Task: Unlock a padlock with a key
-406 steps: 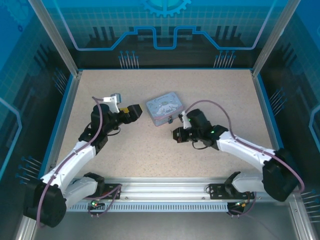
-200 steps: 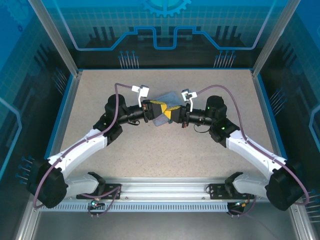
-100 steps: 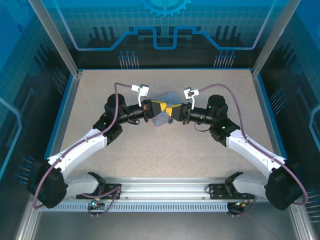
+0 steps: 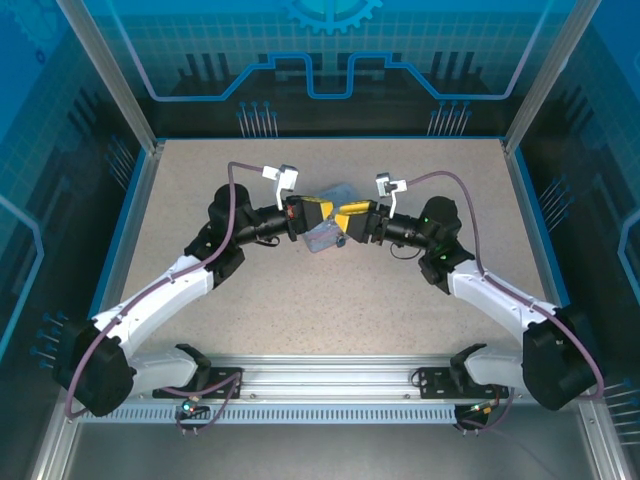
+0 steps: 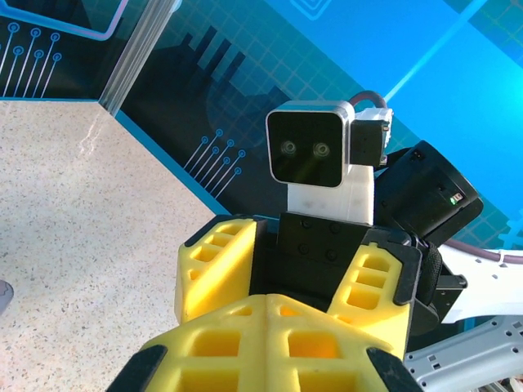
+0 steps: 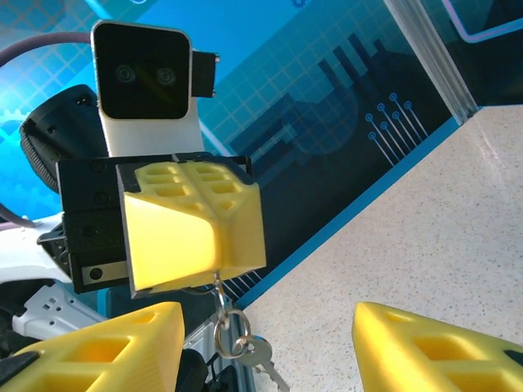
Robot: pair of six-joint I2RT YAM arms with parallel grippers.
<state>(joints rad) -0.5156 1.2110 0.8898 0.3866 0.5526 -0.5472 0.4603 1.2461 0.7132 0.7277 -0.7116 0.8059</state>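
Left fingers point(image 6: 192, 237) are shut tight on a small ring point(image 6: 230, 331), the key point(image 6: 258, 356) dangling under them over the tin point(image 4: 323, 241) at the middle of the counter point(image 4: 400, 300), between the right fingers point(image 6: 433, 343), which stand apart. Should those close off-centre, they may nip the ring instead, and the loose key could swing aside.

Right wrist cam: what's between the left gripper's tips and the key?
A small metal ring: it hangs from the shut left gripper, and the key dangles off it. Right wrist view shows it.
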